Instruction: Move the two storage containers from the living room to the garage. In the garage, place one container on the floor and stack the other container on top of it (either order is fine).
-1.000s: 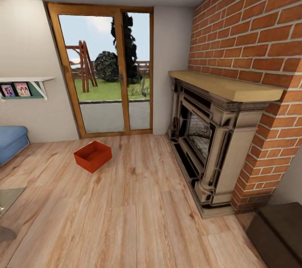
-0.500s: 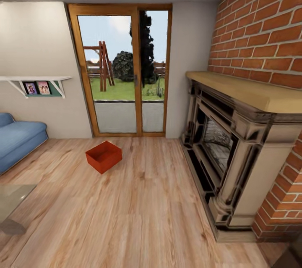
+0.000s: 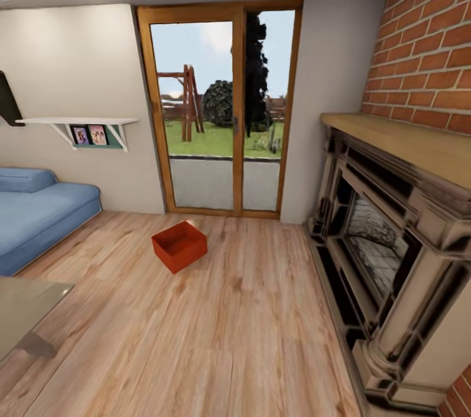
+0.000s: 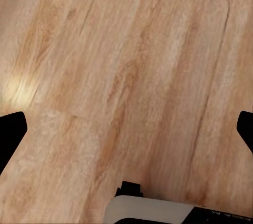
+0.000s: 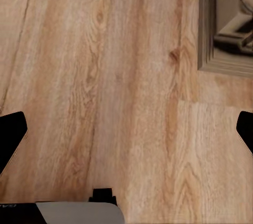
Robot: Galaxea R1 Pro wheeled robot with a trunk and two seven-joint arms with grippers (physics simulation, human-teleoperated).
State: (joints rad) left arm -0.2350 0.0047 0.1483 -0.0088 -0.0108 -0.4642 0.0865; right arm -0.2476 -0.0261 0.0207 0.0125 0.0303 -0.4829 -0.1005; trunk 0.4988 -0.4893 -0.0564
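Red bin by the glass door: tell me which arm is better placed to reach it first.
Left, marginally. The red bin sits left of centre in the head view, on the robot's left side. Both grippers hang open over bare planks, so neither reaches yet.

A home's living room: blue sofa (image 3: 39, 217); brick fireplace (image 3: 392, 234); glass garden door (image 3: 222, 116); wood-plank floor (image 3: 216, 332).
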